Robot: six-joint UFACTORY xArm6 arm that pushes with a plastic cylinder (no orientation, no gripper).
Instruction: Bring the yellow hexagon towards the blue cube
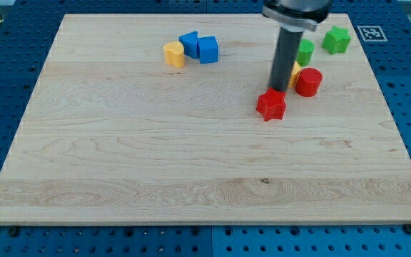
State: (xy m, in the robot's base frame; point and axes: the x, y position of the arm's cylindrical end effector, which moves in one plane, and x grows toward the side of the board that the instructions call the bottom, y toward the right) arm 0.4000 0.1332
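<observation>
The blue cube point(207, 49) sits near the view's top, left of centre. A yellow block point(295, 73), mostly hidden behind my rod, lies between a green round block point(305, 51) and a red cylinder point(308, 82); its shape cannot be made out. My tip point(280, 90) stands at this yellow block's left side, just above a red star point(271, 104). Whether the tip touches either block cannot be told.
A second yellow block with a rounded shape point(173, 53) and another blue block point(189, 43) sit close against the blue cube's left. A green star point(337, 40) lies at the top right corner of the wooden board point(155, 164).
</observation>
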